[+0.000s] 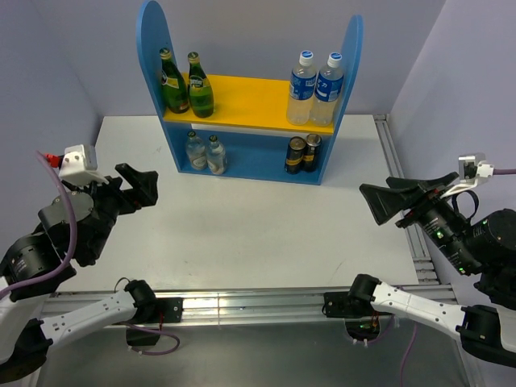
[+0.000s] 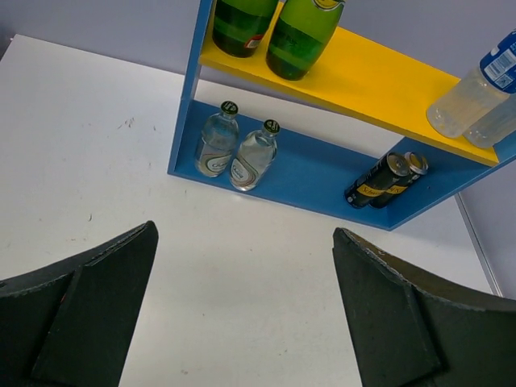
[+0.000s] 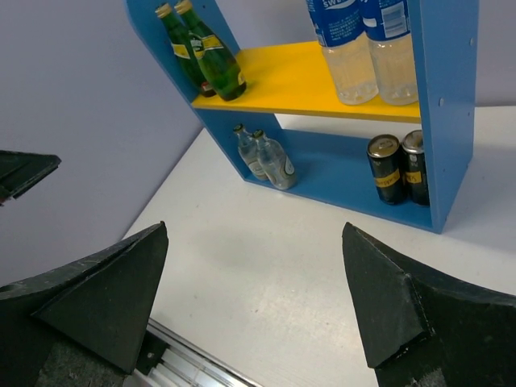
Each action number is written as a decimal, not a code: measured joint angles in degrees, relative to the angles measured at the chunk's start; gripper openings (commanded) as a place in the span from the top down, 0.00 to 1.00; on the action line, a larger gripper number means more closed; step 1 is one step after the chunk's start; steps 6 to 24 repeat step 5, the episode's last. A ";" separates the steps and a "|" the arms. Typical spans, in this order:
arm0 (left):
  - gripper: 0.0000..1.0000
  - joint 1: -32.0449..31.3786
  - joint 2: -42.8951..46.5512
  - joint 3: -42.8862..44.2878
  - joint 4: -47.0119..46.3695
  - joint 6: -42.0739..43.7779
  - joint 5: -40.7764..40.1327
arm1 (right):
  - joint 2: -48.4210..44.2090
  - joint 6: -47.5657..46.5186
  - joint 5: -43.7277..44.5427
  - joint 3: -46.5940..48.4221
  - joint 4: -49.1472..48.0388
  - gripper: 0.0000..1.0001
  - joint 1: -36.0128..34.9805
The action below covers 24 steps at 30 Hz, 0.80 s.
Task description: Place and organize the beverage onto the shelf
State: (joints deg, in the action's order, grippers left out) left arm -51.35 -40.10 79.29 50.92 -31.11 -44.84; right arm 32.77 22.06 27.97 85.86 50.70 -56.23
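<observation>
On the tabletop (image 1: 258, 230), the shelf (image 1: 250, 98) is standing at twelve o'clock, while left hand (image 1: 143, 187) and right hand (image 1: 372, 203) are gaping wide.

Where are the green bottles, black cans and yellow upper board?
green bottles (image 1: 201, 93), top external view, body of the right-hand one.
black cans (image 1: 295, 157), top external view, side of the left one.
yellow upper board (image 1: 246, 101), top external view, bare middle.

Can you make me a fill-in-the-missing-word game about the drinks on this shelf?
The two green glass bottles stand on the ____ upper board of the blue two-level shelf.
The two black cans sit on the bottom level's ____ side.
The bottom level holds ____ small clear glass bottles.
The left gripper and right gripper are both ____.
Missing words: yellow, right, two, open.
</observation>
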 measured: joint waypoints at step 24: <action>0.04 0.00 -0.02 -0.31 0.00 0.00 -0.02 | 0.00 0.00 0.11 0.00 0.07 0.04 0.00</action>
